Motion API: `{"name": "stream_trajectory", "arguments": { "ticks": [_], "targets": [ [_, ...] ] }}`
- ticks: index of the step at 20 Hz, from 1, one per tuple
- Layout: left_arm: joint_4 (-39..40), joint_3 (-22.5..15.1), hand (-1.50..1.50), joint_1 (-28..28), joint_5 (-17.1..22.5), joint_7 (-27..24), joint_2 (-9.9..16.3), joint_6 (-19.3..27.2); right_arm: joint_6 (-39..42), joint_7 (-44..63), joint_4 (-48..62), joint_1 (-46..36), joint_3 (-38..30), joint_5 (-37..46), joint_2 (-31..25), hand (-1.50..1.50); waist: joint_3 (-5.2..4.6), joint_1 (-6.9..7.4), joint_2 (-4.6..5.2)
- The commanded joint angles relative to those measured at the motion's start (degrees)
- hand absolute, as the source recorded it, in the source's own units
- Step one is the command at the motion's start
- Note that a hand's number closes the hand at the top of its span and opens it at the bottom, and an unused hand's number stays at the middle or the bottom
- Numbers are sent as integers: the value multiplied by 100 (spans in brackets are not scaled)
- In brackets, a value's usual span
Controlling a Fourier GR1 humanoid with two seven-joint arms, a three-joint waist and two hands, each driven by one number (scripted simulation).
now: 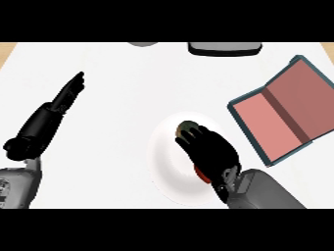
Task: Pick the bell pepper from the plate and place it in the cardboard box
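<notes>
Bright, even light; prob. shadowless.

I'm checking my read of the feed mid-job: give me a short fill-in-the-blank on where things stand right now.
1. The right robot hand is over the white ____, covering the bell pepper.
2. The cardboard box lies to the ____ of the plate.
3. The left robot hand has its fingers ____ and holds nothing.
4. The inside of the box is ____ in colour.

Missing words: plate; right; straight; red
</notes>
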Motion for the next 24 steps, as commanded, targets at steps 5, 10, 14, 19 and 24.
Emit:
{"name": "stream_trajectory", "arguments": {
  "ticks": [5, 10, 14, 19, 24],
  "targets": [
    [-40, 164, 0, 90, -132, -91, -143, -81, -111, -468, -3, 369, -195, 685, -223, -150, 0, -8, -5],
    [2, 5, 0, 195, -418, -295, -360, 51, -342, -764, 334, 693, -259, 796, -145, -150, 0, -10, -3],
    [108, 286, 0, 56, -159, -218, -178, -292, -725, -1477, 1023, 180, -199, 1047, 66, 150, 1, 15, 4],
    [-117, 198, 0, -171, -225, 233, -277, -253, -1616, -1784, 1138, 167, 45, 1460, 396, 150, 1, 8, 0],
    [-47, 296, 0, 150, -318, -139, -288, -308, -1966, -2541, 1236, 223, -266, 1744, 73, 150, 0, 0, 0]
  ]
}}
